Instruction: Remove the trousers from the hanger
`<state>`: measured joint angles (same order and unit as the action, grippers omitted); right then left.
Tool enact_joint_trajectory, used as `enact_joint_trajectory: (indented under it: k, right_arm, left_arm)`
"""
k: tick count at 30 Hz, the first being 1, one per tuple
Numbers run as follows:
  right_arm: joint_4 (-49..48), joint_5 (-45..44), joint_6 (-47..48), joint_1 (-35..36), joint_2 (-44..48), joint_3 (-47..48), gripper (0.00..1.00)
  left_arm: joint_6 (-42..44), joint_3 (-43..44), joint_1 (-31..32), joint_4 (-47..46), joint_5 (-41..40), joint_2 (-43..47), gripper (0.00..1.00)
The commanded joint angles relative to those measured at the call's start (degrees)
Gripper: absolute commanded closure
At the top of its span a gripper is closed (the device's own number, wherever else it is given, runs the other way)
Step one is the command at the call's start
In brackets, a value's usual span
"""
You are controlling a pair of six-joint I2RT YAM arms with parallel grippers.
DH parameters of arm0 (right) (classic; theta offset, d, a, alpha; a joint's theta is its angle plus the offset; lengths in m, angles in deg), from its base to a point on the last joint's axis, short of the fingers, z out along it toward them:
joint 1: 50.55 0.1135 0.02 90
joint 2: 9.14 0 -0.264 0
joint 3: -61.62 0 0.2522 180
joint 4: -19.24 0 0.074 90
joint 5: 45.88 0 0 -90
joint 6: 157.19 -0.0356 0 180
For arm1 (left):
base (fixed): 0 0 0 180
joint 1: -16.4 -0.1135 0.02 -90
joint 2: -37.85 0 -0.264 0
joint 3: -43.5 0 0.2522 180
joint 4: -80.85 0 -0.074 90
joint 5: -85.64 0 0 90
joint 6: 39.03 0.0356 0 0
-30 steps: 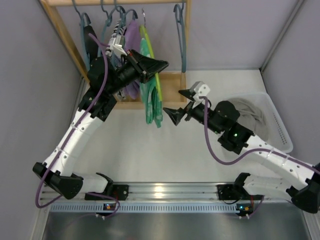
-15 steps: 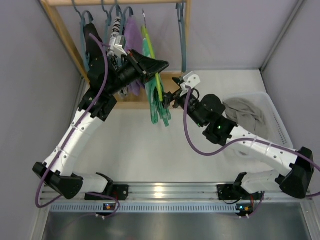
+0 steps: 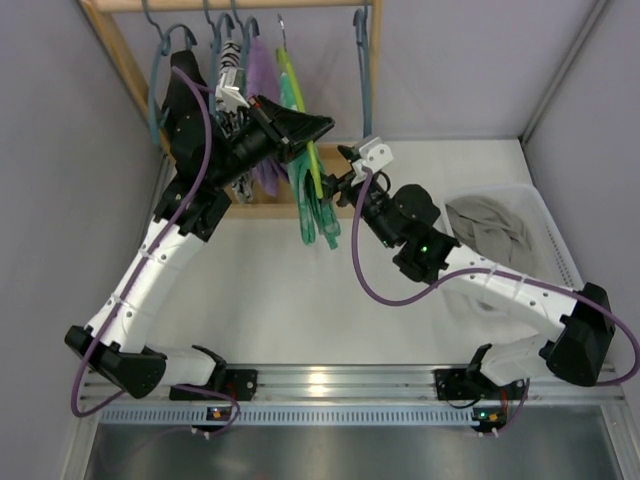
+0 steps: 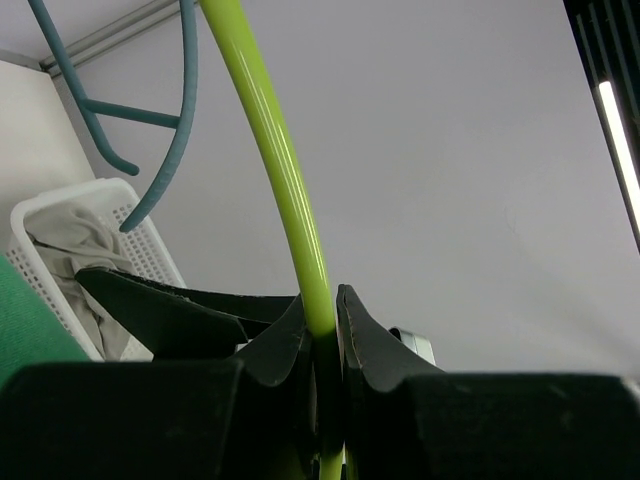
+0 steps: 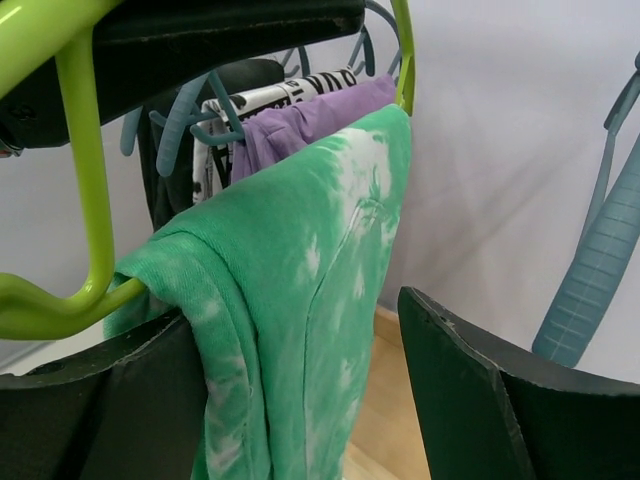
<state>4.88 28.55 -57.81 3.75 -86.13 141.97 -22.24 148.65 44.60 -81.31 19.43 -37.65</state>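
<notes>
**Left pincer** (image 4: pixel 322 322): shut tight on the shaft of the lime-green hanger (image 4: pixel 275 160).

**Trousers** (image 5: pixel 320 290): green tie-dye, draped over the hanger's lower bar.

**Right pincer** (image 5: pixel 300 400): spread wide, one finger on each side of the trousers, not closed on them.

**Basket** (image 3: pixel 556 238): white, at the right of the tabletop (image 3: pixel 300 310), holding a crumpled grey cloth (image 3: pixel 486 226).

Pale lilac walls (image 3: pixel 450 60) enclose a white table (image 3: pixel 300 300); a wooden rack (image 3: pixel 126 68) stands at back left
</notes>
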Motion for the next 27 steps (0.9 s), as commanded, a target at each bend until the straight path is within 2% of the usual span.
enact_joint_trajectory:
  k: [1, 2, 5, 6, 8, 9, 13, 14, 19, 27]
  right_arm:
    - [-2.6, -0.1, 0.1, -1.0, -1.4, 3.5, 0.28]
    - [-2.6, 1.5, -0.2, -1.4, -1.7, 3.8, 0.28]
    - [-2.3, 2.0, 0.5, -2.4, -2.3, 5.0, 0.42]
    - [-2.9, 2.0, 0.9, -2.6, -2.3, 5.0, 0.52]
    - [-3.3, 2.1, 1.6, -2.9, -1.9, 4.4, 0.61]
    - [-3.2, 2.0, 1.8, -3.1, -1.3, 4.3, 0.71]
    - [-1.7, 2.7, 1.9, -3.5, 0.7, 2.9, 0.97]
    - [-1.2, 3.2, 1.9, -3.6, 1.2, 2.8, 1.0]
    - [2.4, 4.8, 1.9, -4.5, 4.3, 5.3, 1.0]
    - [8.4, 7.8, 0.6, -7.9, 6.3, 16.2, 1.0]
  left_arm:
    - [-1.4, 3.7, 0.6, -13.3, 0.9, 3.6, 1.0]
    - [-1.7, 3.4, 0.6, -13.2, 0.7, 3.8, 1.0]
    - [-2.2, 2.6, 0.6, -13.1, 0.6, 4.1, 1.0]
    - [-2.4, 2.5, 0.6, -13.1, 0.6, 4.2, 1.0]
    - [-2.5, 2.6, 0.6, -12.7, 0.5, 4.4, 1.0]
    - [-2.4, 2.6, 0.6, -12.5, 0.4, 4.6, 1.0]
    - [-2.1, 2.6, 0.6, -11.7, 0.0, 4.8, 1.0]
    - [-1.8, 2.4, 0.6, -11.5, 0.0, 4.8, 1.0]
    - [0.8, 0.0, 0.4, -9.4, -0.1, 6.0, 1.0]
    - [6.1, -11.9, 0.5, -8.6, 0.6, 9.7, 1.0]
